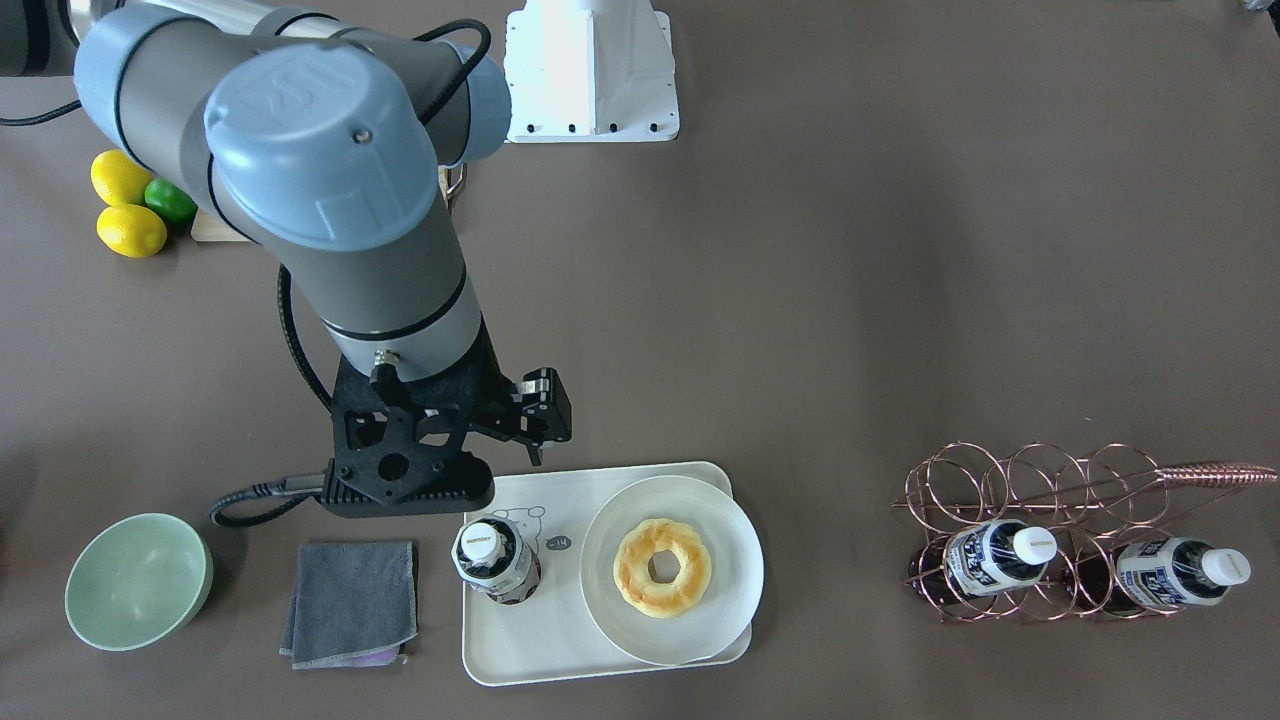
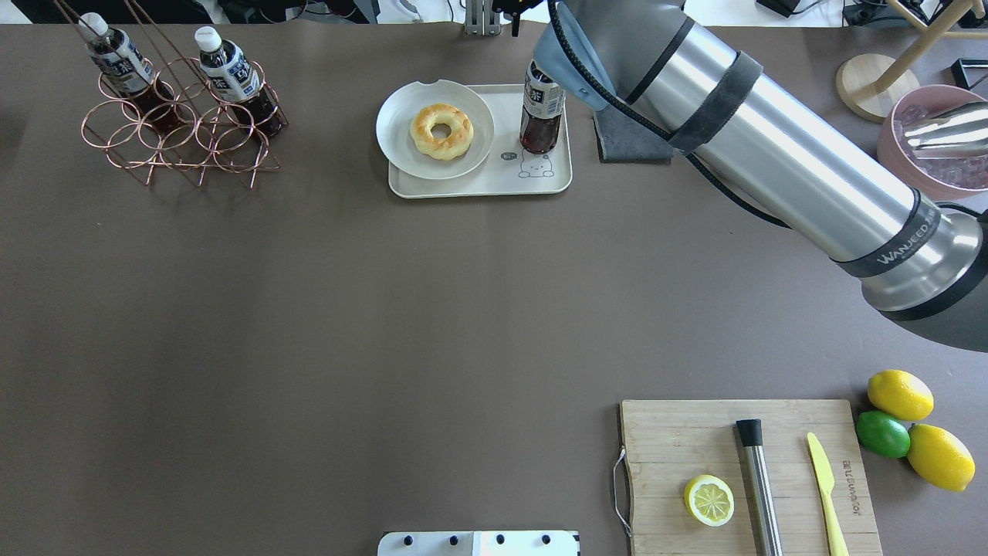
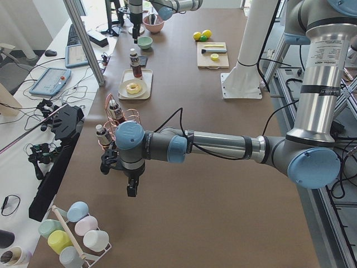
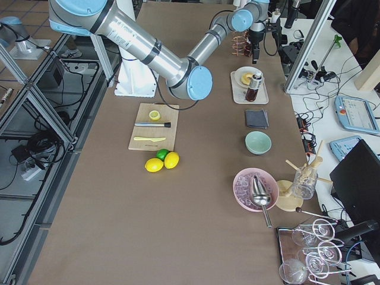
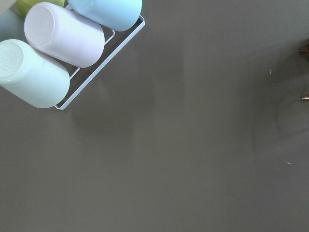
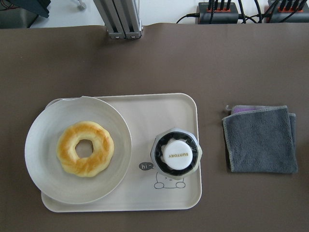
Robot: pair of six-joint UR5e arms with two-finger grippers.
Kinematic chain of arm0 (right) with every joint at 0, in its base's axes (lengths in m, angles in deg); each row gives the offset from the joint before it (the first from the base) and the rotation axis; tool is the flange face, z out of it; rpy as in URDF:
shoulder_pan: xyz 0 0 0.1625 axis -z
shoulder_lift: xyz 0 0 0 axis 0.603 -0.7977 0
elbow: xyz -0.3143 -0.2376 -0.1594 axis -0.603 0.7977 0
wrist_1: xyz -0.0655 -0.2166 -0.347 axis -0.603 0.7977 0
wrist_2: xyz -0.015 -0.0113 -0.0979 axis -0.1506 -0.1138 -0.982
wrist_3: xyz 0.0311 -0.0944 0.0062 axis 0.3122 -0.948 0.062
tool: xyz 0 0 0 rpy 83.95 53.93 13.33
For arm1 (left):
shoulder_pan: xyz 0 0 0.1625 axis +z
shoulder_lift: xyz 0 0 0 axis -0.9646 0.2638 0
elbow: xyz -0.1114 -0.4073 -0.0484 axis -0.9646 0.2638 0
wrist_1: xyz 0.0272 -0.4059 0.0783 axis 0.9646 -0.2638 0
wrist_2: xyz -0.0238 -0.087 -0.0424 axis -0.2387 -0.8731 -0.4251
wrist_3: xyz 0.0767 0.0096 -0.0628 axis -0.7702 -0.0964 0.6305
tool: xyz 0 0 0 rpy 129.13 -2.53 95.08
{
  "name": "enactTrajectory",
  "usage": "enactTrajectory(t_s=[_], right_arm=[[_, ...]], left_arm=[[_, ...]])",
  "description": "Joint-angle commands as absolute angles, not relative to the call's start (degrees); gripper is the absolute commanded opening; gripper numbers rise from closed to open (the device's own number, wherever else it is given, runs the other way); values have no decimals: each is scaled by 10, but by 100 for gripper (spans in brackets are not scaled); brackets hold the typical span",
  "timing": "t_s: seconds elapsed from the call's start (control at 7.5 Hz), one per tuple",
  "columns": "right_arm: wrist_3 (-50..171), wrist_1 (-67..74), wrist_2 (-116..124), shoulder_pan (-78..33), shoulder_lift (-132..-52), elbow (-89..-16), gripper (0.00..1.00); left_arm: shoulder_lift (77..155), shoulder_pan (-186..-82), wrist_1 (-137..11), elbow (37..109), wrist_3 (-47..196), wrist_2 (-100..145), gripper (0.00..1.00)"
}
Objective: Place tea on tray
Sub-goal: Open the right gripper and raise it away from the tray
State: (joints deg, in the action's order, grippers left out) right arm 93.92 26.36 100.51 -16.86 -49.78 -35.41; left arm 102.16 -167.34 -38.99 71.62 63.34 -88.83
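Tea [image 1: 497, 560]: you'll find it upright on the tray [image 1: 600, 672], white cap [image 6: 175, 154] up, at the end nearest the grey cloth [image 1: 350, 600]. Its base covers part of the bear drawing [image 2: 534, 166]. Nothing grips it.
Tray: flat on the counter [image 1: 850, 300], toward the operators' side. It carries the tea and a round white plate [image 1: 740, 580].
Plate: on the tray's other end, edge hanging over the rim, 1 doughnut [image 1: 662, 567] on it. There is a small gap between plate and tea.
Right fingers [image 1: 537, 445]: raised above the tray, clear of the tea. You cannot tell whether they are spread or pressed together. The right wrist view looks straight down on the cap.
Left fingers [image 3: 131, 190]: over bare counter, well apart from the tray, near the copper wire rack [image 1: 1050, 480]. Only the side view shows them, so you cannot tell their state.
Rack: 2 more bottles [image 1: 1000, 555] of the same kind lean in its rings.
Cloth: folded, on the counter just beside the tray, not touching. A pale green bowl [image 1: 135, 580] sits beyond it.
Left wrist view: pastel cups [image 5: 63, 34] lie in a white wire holder at the upper left. The rest is counter.
Cutting board [image 2: 745, 471]: on the robot's side, holding half a lemon [image 2: 709, 500], a metal rod [image 2: 760, 486] and a yellow knife [image 2: 824, 486]. 2 lemons [image 2: 900, 394] and 1 lime [image 2: 882, 433] sit beside it.
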Motion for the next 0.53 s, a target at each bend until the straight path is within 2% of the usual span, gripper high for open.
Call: enactTrajectory(t_s=[0.0,0.13,0.4], right_arm=[[934,357,1011,-177,-593,-546,100],[919,371,1011,-180,-663,-622,100],[882,408,1011,-209,-718,-653,100]], left_arm=[[1022,-1673,-390,716,634,-890,97],[1022,-1673,-388,716,635,-890,97],[1018,-1673,-388,716,634,-893,97]])
